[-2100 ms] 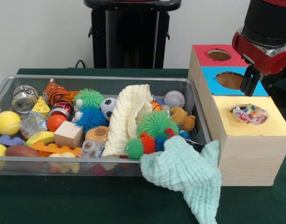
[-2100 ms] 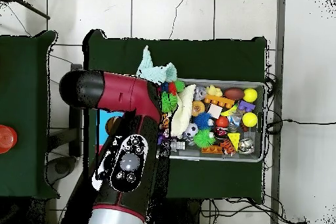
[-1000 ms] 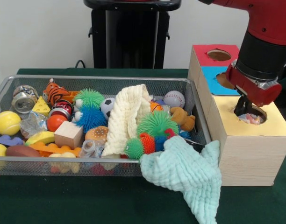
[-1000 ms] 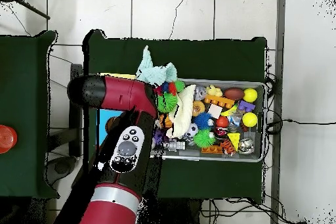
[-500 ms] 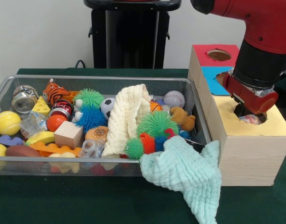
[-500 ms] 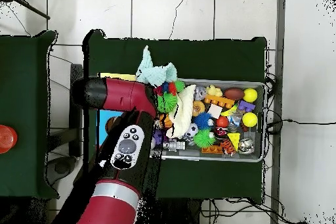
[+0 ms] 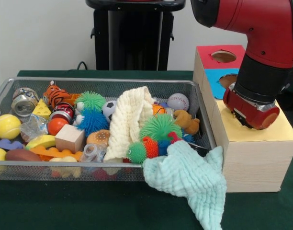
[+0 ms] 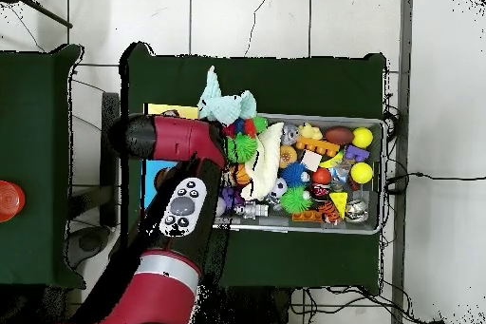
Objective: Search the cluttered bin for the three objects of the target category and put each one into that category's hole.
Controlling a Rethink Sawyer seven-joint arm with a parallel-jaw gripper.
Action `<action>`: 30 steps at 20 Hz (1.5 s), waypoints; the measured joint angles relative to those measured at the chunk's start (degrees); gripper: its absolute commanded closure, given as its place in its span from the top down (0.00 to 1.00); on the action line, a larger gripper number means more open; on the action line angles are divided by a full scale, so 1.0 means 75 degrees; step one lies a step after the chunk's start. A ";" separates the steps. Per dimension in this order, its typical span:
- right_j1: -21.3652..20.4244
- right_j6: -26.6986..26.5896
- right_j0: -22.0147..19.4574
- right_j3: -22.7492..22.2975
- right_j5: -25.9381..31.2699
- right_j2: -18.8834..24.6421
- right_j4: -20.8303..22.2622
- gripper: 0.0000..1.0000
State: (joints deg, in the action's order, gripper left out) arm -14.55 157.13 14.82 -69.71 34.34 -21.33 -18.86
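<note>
One red arm (image 7: 261, 81) stands over the yellow-topped box (image 7: 254, 163) at the right of the front view. Its wrist covers the spot where the yellow panel's (image 7: 283, 132) hole should be, so the hole itself is not visible. The gripper is hidden beneath that wrist, and it is shut, but whether it holds anything cannot be told.

This looks like the drop into the hole. To do it well, the arm should stay centred over the opening, release only once the wrapper is inside the rim, and then lift straight up so nothing crinkly drags back out.

In the wire bin (image 7: 103, 80), a clear crumpled piece (image 7: 34, 127) at the left may be another wrapper, though it could be something else. It lies well apart from the box.

The front view shows the red hole (image 7: 223, 56) and the blue hole (image 7: 229, 80) uncovered, and the mint cloth (image 7: 194, 184) hanging over the bin's near rim. The overhead view shows only a sliver of the yellow panel (image 8: 171, 111) past the arm (image 8: 180, 140), but it lays out the whole bin (image 8: 381, 178) at centre right.
</note>
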 measured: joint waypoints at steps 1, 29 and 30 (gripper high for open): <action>0.0019 0.0000 0.0000 0.0079 0.0052 0.0008 0.0118 0.00; -0.0574 -0.0117 -0.1385 0.0168 0.0978 0.2091 0.1807 0.00; -0.0635 -0.0117 -0.1500 0.0061 0.0971 0.2243 0.1807 0.00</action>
State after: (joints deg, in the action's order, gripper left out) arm -19.31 156.25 3.56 -69.25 41.62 -4.50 -5.31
